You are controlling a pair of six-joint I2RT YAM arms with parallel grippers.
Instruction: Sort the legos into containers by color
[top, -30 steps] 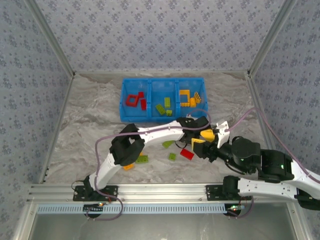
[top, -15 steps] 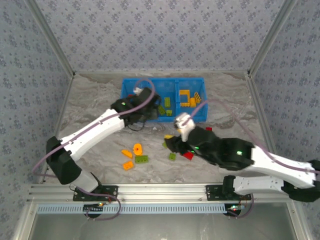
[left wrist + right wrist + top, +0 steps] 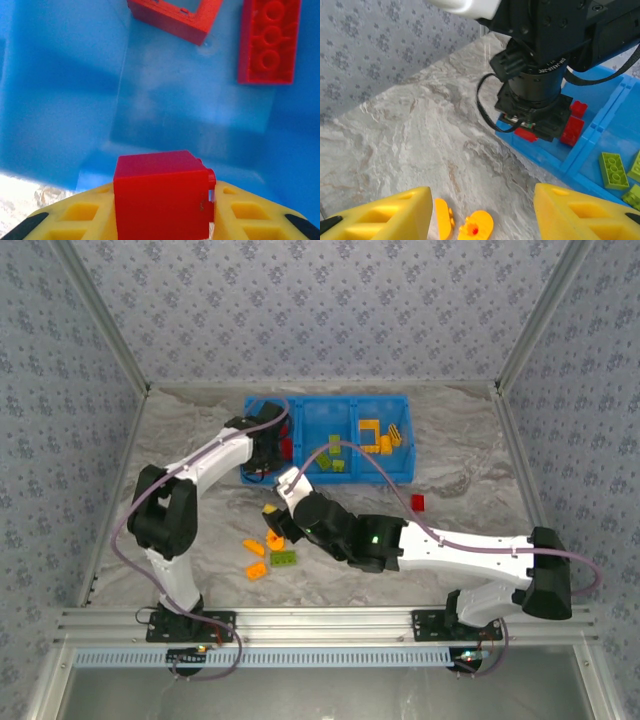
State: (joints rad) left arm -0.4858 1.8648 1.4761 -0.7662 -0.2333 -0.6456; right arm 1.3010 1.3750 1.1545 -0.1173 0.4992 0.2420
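Observation:
My left gripper point(image 3: 162, 202) is shut on a red block point(image 3: 160, 190) and hangs over the left compartment of the blue bin point(image 3: 60, 100). Below it lie a red frame point(image 3: 175, 17) and a red plate point(image 3: 270, 42). From above, the left gripper point(image 3: 268, 450) sits at the bin point(image 3: 325, 400)'s left end. My right gripper point(image 3: 482, 200) is open and empty high above the table, with an orange plate point(image 3: 442, 225) and a rounded orange piece point(image 3: 477, 230) in view between its fingers. The top view shows the right gripper point(image 3: 272, 520) left of the table's middle.
Loose on the table are another orange piece point(image 3: 257, 571), a green brick point(image 3: 284, 559) and a red brick point(image 3: 418, 502). The middle compartment holds green bricks point(image 3: 333, 455), the right one orange-yellow pieces point(image 3: 375, 435). My right arm point(image 3: 450, 545) lies across the table.
My left arm swung from the table's middle back to the bin's left compartment. My right arm swept left across the table to the orange pieces.

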